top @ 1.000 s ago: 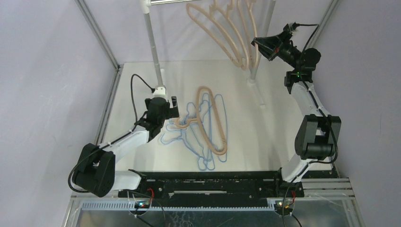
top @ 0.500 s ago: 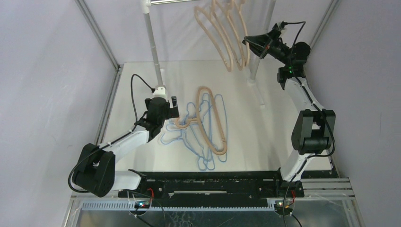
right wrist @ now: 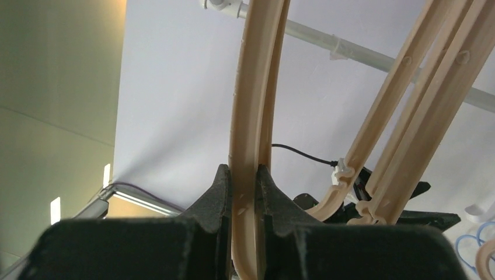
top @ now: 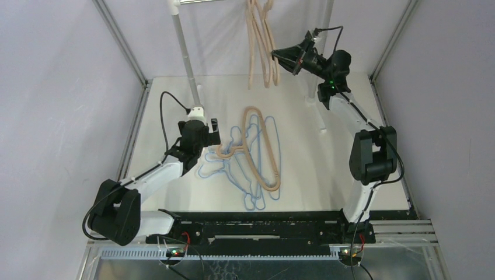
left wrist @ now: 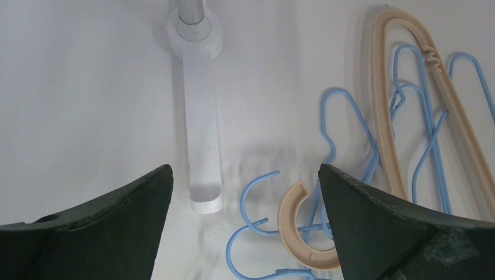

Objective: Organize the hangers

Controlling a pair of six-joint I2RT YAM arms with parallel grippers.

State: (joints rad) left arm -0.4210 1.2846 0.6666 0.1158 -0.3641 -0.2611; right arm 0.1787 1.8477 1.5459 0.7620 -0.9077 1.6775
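On the white table (top: 327,169), around its middle, lies a heap of hangers. One tan hanger (top: 261,153) rests on top, its long axis running from 12 to about 5 o'clock and its hook turned toward 9 o'clock. Under and around it, the blue wire hangers (top: 232,170) lie tangled along much the same axis, with their hooks also toward 9 o'clock.

The left gripper (top: 213,132) hovers just at the 9 o'clock side of the heap. Its jaws stand wide apart and hold nothing. In its wrist view the tan hook and blue hooks lie between the fingers, below them.

Farther back, at 12 o'clock, several hung tan hangers (top: 260,46) dangle from the silver rail (right wrist: 362,53), seen nearly edge-on with their long bars pointing down toward the table. The right gripper (top: 279,57) is raised at their 3 o'clock side, clamped on the bar of the nearest one.

The rail's upright post (top: 183,52) stands on a white foot (left wrist: 199,116) at 11 o'clock. Pale lilac walls and metal frame struts enclose the table.
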